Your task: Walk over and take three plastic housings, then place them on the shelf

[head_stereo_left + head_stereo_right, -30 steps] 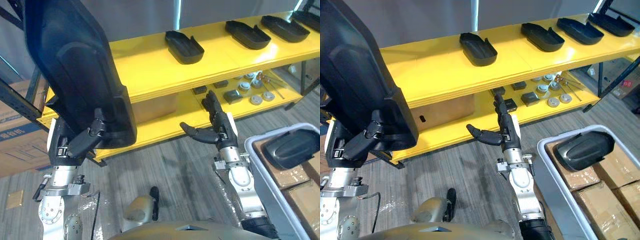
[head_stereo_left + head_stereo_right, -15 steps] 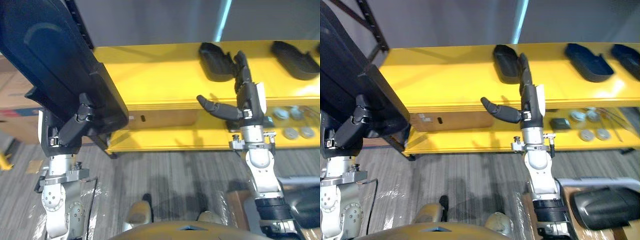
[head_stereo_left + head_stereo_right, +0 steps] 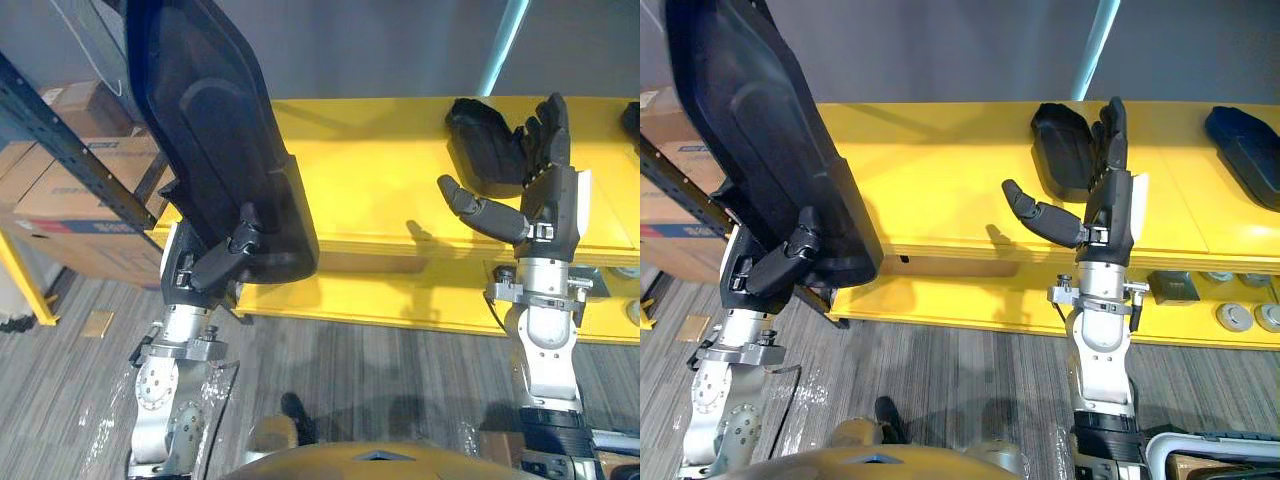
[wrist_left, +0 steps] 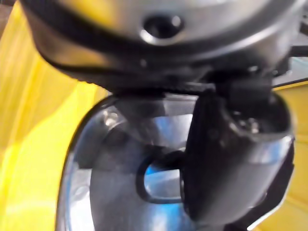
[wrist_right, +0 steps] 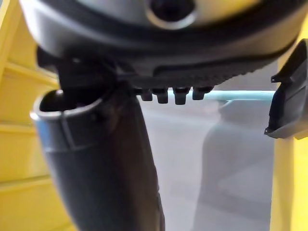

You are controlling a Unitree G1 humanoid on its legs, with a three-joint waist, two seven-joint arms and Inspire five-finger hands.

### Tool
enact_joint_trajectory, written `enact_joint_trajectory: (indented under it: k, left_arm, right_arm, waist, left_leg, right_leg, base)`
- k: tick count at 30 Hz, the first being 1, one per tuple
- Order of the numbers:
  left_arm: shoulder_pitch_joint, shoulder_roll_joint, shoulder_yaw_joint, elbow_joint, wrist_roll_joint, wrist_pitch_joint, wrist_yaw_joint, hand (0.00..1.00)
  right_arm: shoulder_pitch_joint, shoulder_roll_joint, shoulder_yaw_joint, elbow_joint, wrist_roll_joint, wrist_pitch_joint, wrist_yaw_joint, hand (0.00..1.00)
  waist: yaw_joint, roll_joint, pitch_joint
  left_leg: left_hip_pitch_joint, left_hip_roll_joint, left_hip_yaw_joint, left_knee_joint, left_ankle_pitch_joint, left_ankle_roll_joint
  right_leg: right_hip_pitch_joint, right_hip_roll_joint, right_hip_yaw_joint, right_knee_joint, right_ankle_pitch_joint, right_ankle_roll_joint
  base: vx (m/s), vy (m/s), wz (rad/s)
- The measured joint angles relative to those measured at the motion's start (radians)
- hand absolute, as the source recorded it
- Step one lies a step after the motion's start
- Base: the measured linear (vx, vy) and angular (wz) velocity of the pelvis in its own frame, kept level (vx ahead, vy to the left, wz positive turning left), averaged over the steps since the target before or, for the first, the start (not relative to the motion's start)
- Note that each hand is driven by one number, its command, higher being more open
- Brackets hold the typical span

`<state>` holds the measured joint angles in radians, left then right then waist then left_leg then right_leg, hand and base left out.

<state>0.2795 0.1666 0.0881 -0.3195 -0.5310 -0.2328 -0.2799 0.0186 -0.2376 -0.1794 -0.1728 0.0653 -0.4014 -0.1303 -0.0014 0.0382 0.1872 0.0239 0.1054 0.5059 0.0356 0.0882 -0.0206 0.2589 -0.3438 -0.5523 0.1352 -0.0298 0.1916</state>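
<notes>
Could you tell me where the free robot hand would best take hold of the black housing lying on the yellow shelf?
Probably its near end, from the front and above: the housing lies flat on the open top shelf, and the open right robot hand is raised just in front of it.

A grey wall (image 3: 940,50) is rising behind the yellow shelf (image 3: 940,190), with a pale teal strip (image 3: 1102,40) running up it. Grey plank floor (image 3: 970,370) is stretching below the shelf's lower tier, and at the left cardboard boxes (image 3: 70,205) are sitting behind a dark metal rack upright (image 3: 60,125).
</notes>
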Motion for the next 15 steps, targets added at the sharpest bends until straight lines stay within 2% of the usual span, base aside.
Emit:
enact_joint_trajectory:
  k: [3, 7, 9, 11, 15]
  left_arm:
    - [-0.004, 0.019, 0.004, -0.016, 0.003, 0.006, -0.028, 0.00]
    - [-0.078, 0.063, -0.051, -0.027, 0.033, 0.059, -0.022, 0.00]
    - [-0.128, 0.068, -0.107, -0.024, 0.068, 0.067, 0.010, 0.00]
    - [-0.183, 0.068, -0.150, -0.004, 0.080, 0.079, 0.032, 0.00]
    - [-0.333, 0.076, -0.200, 0.096, 0.199, 0.088, 0.143, 0.00]
  right_arm:
    - [0.049, 0.018, 0.008, -0.069, -0.001, 0.001, -0.004, 1.00]
    - [0.084, 0.018, 0.009, -0.082, 0.000, 0.013, 0.000, 1.00]
    - [0.091, 0.015, 0.014, -0.081, 0.041, 0.039, 0.034, 1.00]
    - [0.102, 0.009, 0.014, -0.081, 0.088, 0.048, 0.064, 1.00]
    - [0.133, 0.005, 0.032, -0.087, 0.132, 0.097, 0.152, 1.00]
  waist:
    - [-0.001, -0.002, -0.002]
    - [-0.010, -0.004, -0.003]
    - [-0.031, -0.003, -0.004]
    - [-0.037, -0.001, -0.006]
    - [-0.062, 0.000, -0.007]
  left_leg:
    - [0.007, -0.008, 0.024, -0.027, 0.000, 0.000]
    - [0.014, -0.009, 0.047, -0.042, 0.000, 0.000]
    - [0.014, -0.009, 0.050, -0.049, 0.006, 0.001]
    - [0.017, -0.008, 0.062, -0.064, 0.016, 0.000]
    - [0.021, -0.006, 0.080, -0.105, 0.046, 0.001]
  right_leg:
    - [-0.029, -0.004, 0.013, 0.005, 0.020, -0.002]
    - [-0.044, -0.004, 0.013, 0.004, 0.032, -0.007]
    - [-0.048, -0.002, 0.013, 0.003, 0.032, -0.007]
    - [-0.060, 0.001, 0.018, 0.003, 0.032, -0.007]
    - [-0.086, 0.012, 0.040, 0.002, 0.032, -0.007]
  base:
    - [0.05, 0.034, -0.20]
    - [0.00, -0.036, -0.15]
    - [-0.02, -0.064, -0.05]
    - [-0.03, -0.052, -0.14]
    - [-0.05, -0.047, -0.15]
